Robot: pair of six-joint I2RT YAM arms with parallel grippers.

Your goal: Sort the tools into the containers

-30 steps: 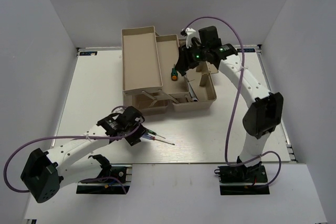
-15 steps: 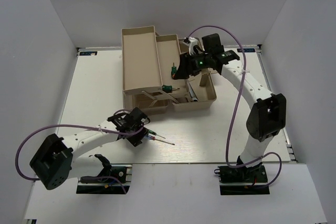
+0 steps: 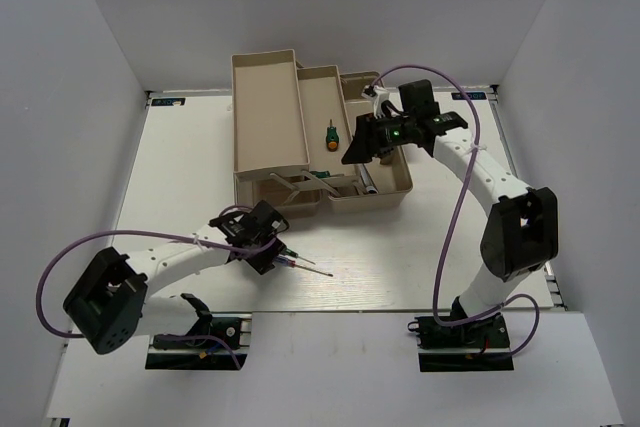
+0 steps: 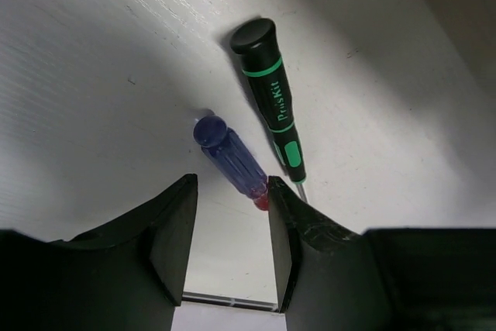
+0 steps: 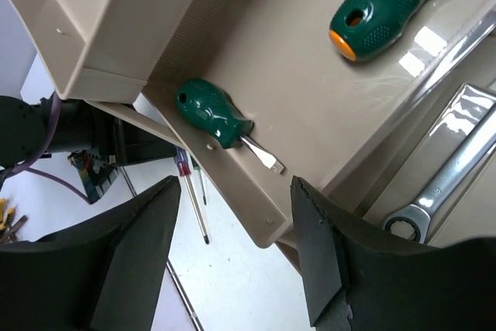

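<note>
A blue-handled screwdriver [image 4: 232, 159] and a black-and-green screwdriver [image 4: 271, 98] lie side by side on the white table; both also show in the top view, the blue one [image 3: 296, 262] nearest me. My left gripper [image 4: 230, 222] is open just over the blue one's red collar, which sits by my right finger. My right gripper [image 5: 234, 215] is open and empty above the near end of the middle beige tray [image 5: 310, 91]. That tray holds a stubby green screwdriver [image 5: 211, 120] and a green, orange-ended screwdriver [image 5: 387, 4]. A silver wrench [image 5: 453, 176] lies in the base compartment.
The tan toolbox [image 3: 385, 185] stands at the table's back centre with its beige trays fanned out to the left; the far-left tray [image 3: 266, 112] looks empty. White walls close the table on three sides. My right gripper [image 3: 356, 147] hangs over the toolbox.
My right gripper has moved slightly toward me, still over the middle tray, leaving both green screwdrivers lying in it. My left gripper has come down slightly over the two screwdrivers on the table.
</note>
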